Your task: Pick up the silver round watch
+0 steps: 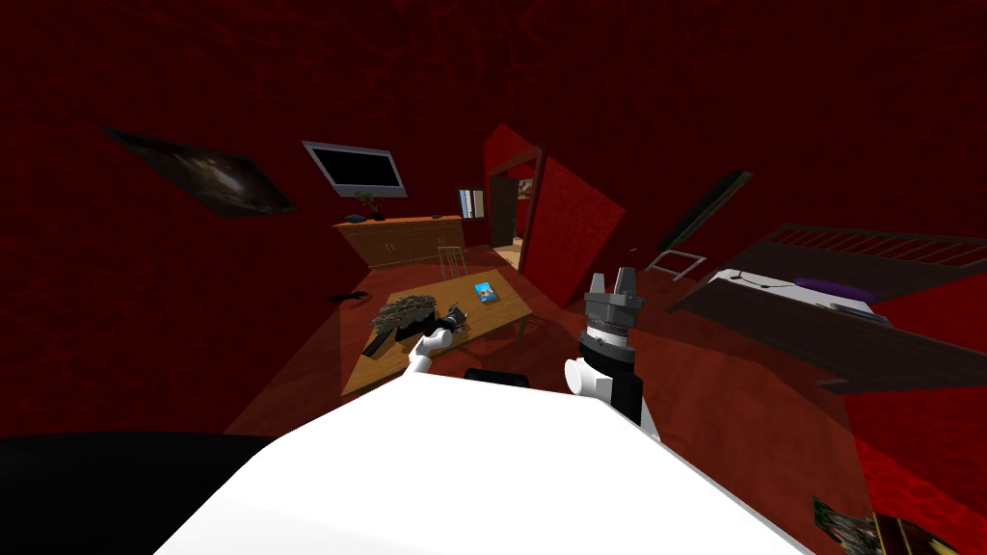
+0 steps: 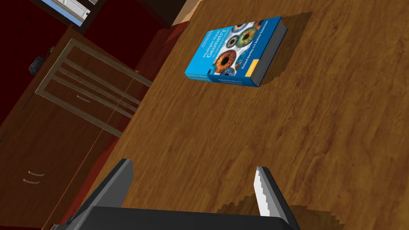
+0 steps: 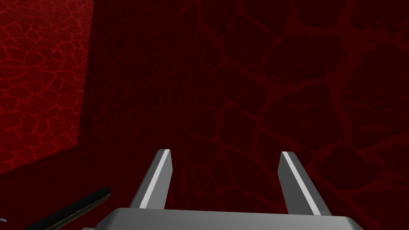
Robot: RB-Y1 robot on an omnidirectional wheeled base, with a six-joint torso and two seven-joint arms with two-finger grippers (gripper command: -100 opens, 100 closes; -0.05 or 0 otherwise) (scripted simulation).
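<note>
**Wooden table in a dark red room, left gripper open over bare wood**

Dark red patterned walls surround a low wooden table [image 2: 327,131]. The left gripper [image 2: 193,165] hangs over it with its fingers spread wide and nothing between them but bare wood. A blue book [image 2: 235,52] lies flat on the far side, well apart from the fingers. The right gripper [image 3: 226,152] is raised to the right of the table, with its fingers also apart and empty.

I cannot tell where the watch lies. A small dark grey object [image 2: 36,64] sits on the wooden cabinet [image 2: 60,151] beyond the table's far left edge, too small to identify.

The likely risk is that the fingers close on nothing, or nudge the book, because the hand comes down before the watch is found. If that small object is the watch, it is probably out of reach from here.
</note>
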